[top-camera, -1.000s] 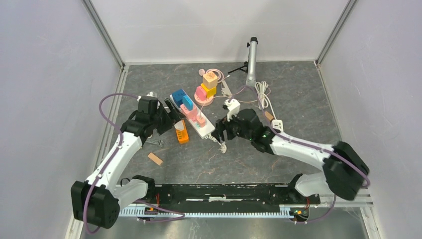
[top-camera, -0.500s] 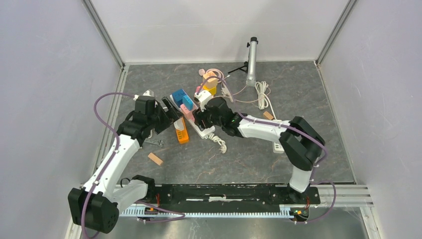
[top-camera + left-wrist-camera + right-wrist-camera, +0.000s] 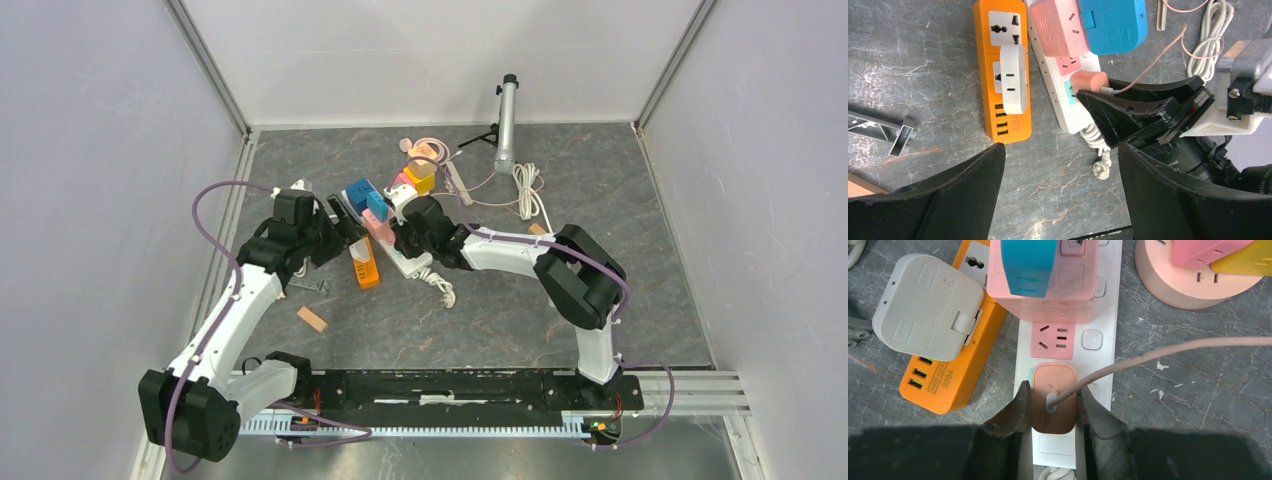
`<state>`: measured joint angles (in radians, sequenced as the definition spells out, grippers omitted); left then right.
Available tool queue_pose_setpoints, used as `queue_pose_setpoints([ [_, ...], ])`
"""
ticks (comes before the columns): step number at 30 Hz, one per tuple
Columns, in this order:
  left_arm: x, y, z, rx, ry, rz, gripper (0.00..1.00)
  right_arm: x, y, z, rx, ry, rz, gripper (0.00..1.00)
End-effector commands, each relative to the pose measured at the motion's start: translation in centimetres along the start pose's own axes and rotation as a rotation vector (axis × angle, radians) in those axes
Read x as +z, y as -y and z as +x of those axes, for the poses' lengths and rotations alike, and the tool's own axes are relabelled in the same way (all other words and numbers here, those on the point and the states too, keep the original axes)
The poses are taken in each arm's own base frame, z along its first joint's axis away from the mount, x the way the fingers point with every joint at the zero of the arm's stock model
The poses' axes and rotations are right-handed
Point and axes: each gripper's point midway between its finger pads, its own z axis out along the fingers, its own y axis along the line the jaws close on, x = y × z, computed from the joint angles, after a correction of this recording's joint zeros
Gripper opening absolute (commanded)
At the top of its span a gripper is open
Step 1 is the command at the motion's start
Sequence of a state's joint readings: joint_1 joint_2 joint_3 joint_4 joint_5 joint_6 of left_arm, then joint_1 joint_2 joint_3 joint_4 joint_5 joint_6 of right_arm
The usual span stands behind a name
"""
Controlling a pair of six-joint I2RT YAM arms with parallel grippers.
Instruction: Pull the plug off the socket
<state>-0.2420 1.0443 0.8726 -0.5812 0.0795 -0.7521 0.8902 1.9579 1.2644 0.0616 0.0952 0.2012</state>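
Though in hand, plug (pins hidden)

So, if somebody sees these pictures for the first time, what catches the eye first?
The right gripper pinching the pink plug, which sits in the white power strip at the centre of the scene. Beside it lies an orange strip carrying a grey adapter; the left gripper hangs open above.
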Motion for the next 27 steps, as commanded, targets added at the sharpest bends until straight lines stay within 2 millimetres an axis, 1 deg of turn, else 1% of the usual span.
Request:
queue_pose_setpoints([
  [1,-0.2,0.9,-1.4,0.033,0.024,0.013,0.9,-0.7,0.1,-1.0,0.001,0.005,0.029,0.12],
  [3,0.2,1.5,-1.4,0.026,0.009,0.037,0.91,-1.8,0.6,-0.7,-0.007,0.005,0.046,0.1],
  [6,1.2,2.2,-1.0,0.002,-0.02,0.071,0.91,-3.1,1.1,0.5,-0.028,-0.016,0.057,0.1],
  [7,1.5,2.4,-0.8,-0.011,-0.032,0.083,0.9,-3.8,1.4,1.3,-0.045,-0.043,0.062,0.1],
  [10,2.5,2.9,-0.2,-0.047,-0.066,0.115,0.89,-5.2,1.8,2.0,-0.076,-0.038,0.064,0.1],
  [11,2.8,3.2,-0.1,-0.058,-0.075,0.13,0.88,-5.5,2.0,2.3,-0.086,-0.041,0.069,0.13],
  [12,3.1,3.5,0.0,-0.07,-0.081,0.147,0.87,-5.6,2.1,2.4,-0.092,-0.042,0.072,0.19],
  [14,3.7,4.0,0.2,-0.087,-0.094,0.174,0.84,-5.4,2.1,2.6,-0.101,-0.053,0.069,0.42],
  [15,4.0,4.2,0.2,-0.094,-0.099,0.181,0.82,-5.3,2.1,2.7,-0.1,-0.061,0.067,0.48],
  [17,4.6,4.3,0.2,-0.102,-0.107,0.183,0.78,-5.1,1.8,2.3,-0.095,-0.059,0.059,0.56],
  [19,5.3,4.1,0.2,-0.12,-0.112,0.165,0.73,-5.1,1.7,1.6,-0.095,-0.051,0.047,0.58],
  [22,6.4,3.9,-0.1,-0.148,-0.12,0.135,0.62,-5.2,1.5,1.0,-0.094,-0.048,0.012,0.59],
  [25,7.6,3.9,-0.1,-0.159,-0.137,0.113,0.53,-5.2,1.3,0.9,-0.067,-0.039,-0.038,0.55],
  [27,8.3,4.0,0.1,-0.16,-0.153,0.11,0.5,-5.0,1.1,1.0,-0.059,-0.036,-0.059,0.5],
])
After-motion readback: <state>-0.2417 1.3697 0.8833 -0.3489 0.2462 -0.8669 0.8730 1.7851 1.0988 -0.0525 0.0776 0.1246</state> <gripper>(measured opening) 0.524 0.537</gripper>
